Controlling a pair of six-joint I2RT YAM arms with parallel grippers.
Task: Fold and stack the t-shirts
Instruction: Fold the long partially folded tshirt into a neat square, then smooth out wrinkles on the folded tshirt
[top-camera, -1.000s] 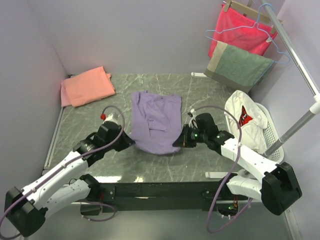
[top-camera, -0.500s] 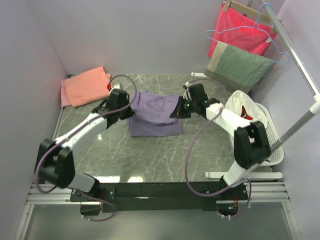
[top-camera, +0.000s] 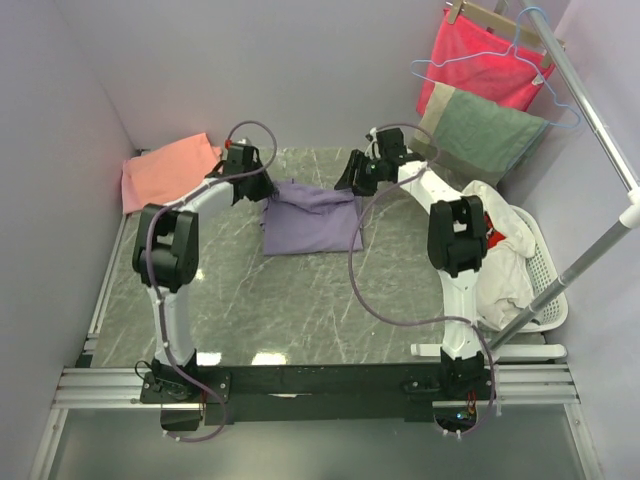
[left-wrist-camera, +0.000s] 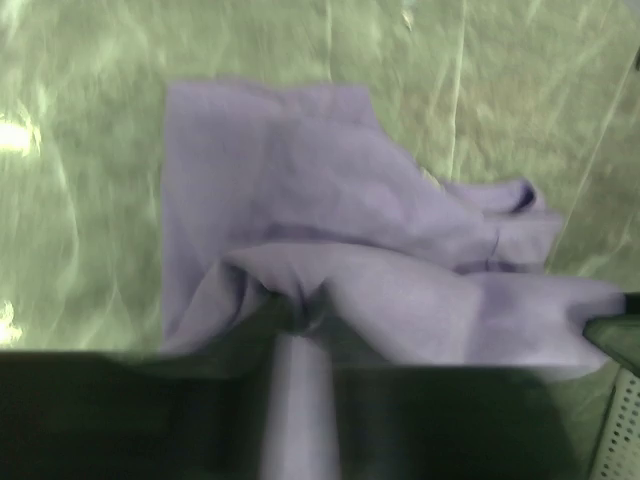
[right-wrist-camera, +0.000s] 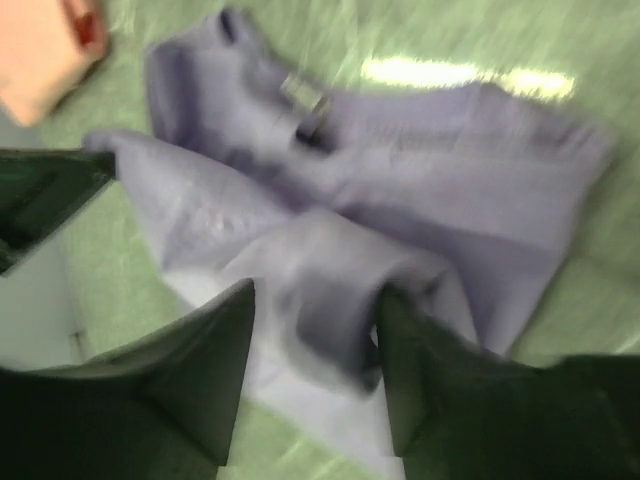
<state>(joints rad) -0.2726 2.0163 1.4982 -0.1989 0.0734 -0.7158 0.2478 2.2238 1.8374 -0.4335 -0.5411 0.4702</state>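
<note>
Near the far edge of the bench, left hand lets go of the folded hem of the lavender t-shirt; right hand stands open. Recommend laying the left corner level after release.

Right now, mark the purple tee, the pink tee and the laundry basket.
purple tee (top-camera: 312, 222), top view, middle of folded body.
pink tee (top-camera: 172, 172), top view, centre of the cloth.
laundry basket (top-camera: 546, 268), top view, mesh side wall.

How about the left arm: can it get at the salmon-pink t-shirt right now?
Likely yes, after releasing: left gripper is letting go of the lavender t-shirt, but the salmon-pink t-shirt lies close beside it, nothing between.
</note>
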